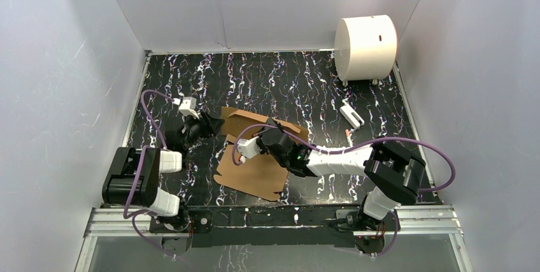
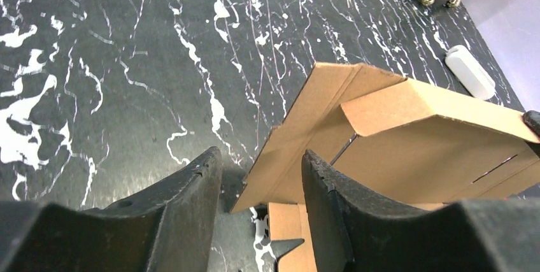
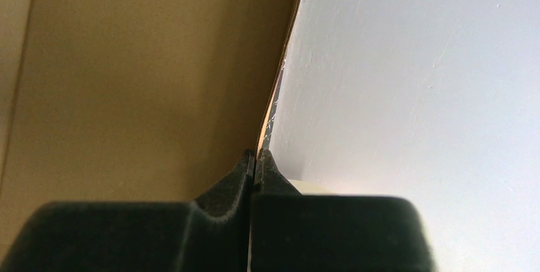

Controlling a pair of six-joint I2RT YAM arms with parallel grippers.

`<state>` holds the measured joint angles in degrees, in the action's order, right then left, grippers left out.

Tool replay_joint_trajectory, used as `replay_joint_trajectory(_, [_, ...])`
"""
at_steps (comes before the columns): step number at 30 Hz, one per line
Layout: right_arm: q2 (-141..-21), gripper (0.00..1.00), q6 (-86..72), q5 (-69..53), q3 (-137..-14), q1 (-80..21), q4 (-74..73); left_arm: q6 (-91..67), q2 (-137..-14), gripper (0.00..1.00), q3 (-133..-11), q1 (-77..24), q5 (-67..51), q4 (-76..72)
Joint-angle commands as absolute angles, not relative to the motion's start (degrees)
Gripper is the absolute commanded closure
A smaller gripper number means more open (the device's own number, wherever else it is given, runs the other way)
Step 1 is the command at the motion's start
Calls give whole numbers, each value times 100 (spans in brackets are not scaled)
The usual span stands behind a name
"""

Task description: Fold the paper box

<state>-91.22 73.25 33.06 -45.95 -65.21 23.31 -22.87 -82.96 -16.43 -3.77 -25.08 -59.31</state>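
1. The bench (image 1: 267,74) is black with white streaks. It carries everything I work with.
2. A big white cylinder (image 1: 365,47) sits in the far right corner, well apart from my work. I think it will not get in the way.
3. The paper box (image 1: 251,173) lies near the middle of the bench. Its near part lies flat, but its far part is lifted and bent along a crease. I think the folding has only just begun.
4. My right pincer (image 3: 256,160) is closed tight on the thin edge of the paper box. I think it holds that part up so the crease can bend.
5. My left pincer (image 2: 261,170) stands partly open and holds nothing. It is at the left side of the box, and a corner of the box shows in the gap between its fingers. I cannot tell if it touches the box. I guess it is there to pinch or push that side.
6. A small white piece (image 1: 351,115) lies on the bench to the right of the box, apart from it.
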Motion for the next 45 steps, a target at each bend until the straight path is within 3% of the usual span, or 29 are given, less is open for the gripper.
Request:
replay_joint_trajectory(1, [-9020, 100, 7312, 3141, -4711, -6539, 1926, -1955, -8519, 54, -2037, -259, -3252, -6472])
replay_joint_trajectory(10, [-9000, 100, 7336, 3116, -4897, -6549, 1650, -1607, -9189, 61, -2557, -215, -4100, -6488])
replay_joint_trajectory(18, [-9107, 100, 7398, 3206, -5002, -6548, 1620, -1562, -8760, 100, -2303, -223, -4325, -6480])
replay_joint_trajectory(36, [-9217, 100, 7575, 2982, -5238, -6289, 2054, -1308, -7233, 100, -1405, -1029, -3591, -6437])
replay_joint_trajectory(45, [-9132, 100, 7480, 2835, -5143, -6248, 2066, -1074, -7080, 100, -1326, -1435, -3121, -6233])
